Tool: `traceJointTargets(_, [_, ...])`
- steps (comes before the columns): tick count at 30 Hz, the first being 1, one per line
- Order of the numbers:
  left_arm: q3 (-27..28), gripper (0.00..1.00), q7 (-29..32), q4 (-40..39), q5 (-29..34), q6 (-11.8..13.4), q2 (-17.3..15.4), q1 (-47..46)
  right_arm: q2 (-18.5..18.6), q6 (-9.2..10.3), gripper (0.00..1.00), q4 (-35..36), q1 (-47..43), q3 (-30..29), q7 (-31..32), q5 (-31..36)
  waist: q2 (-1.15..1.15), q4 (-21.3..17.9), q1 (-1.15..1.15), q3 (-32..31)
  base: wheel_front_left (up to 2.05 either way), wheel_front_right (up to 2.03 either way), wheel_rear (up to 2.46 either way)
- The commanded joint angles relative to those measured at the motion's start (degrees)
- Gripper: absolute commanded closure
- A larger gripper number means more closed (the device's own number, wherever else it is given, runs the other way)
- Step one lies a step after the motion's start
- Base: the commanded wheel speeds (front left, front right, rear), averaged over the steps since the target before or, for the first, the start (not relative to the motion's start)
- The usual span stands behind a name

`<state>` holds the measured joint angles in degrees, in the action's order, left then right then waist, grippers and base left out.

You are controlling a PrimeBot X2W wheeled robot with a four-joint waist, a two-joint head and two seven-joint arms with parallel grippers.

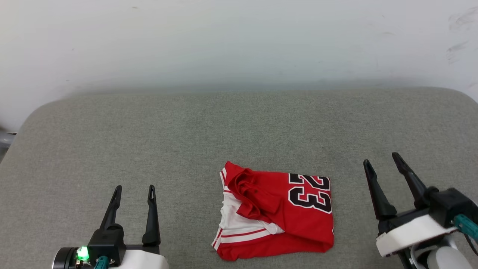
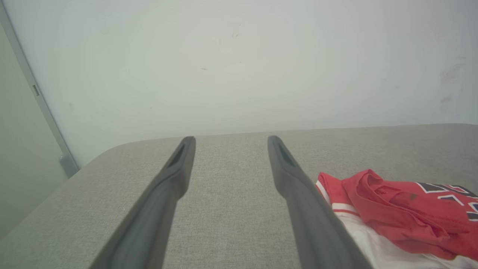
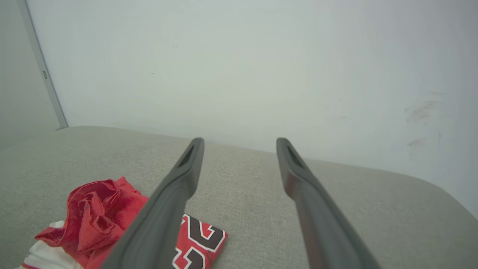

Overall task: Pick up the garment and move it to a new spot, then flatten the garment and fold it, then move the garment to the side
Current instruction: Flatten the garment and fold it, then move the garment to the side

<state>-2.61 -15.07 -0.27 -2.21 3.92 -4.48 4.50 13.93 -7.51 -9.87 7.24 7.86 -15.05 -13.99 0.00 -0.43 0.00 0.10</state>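
Where it lies at lower centre of the head view, the shirt (image 1: pixel 276 215) is a loosely folded bundle: red jersey knit, white sleeve with red stripes, black "23" edged in white, rumpled at its left.
Support: grey woven pad (image 1: pixel 149 142), matte, rounded corners.
Left gripper (image 1: pixel 134 188), lower left: fingers spread wide, empty.
Right gripper (image 1: pixel 381 158), lower right: likewise spread, empty, clear of the shirt.
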Motion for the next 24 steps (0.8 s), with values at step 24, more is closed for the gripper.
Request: traceJointTargets(24, [-0.36, 0.00, -0.13, 1.00, 1.40, -0.68, 0.60, 4.05, -10.42, 0.05, 0.00, 9.42, -15.09, -10.57, -0.12, 6.38, 0.00, 2.29, 0.00, -1.47, 0.00, 0.00, 0.00])
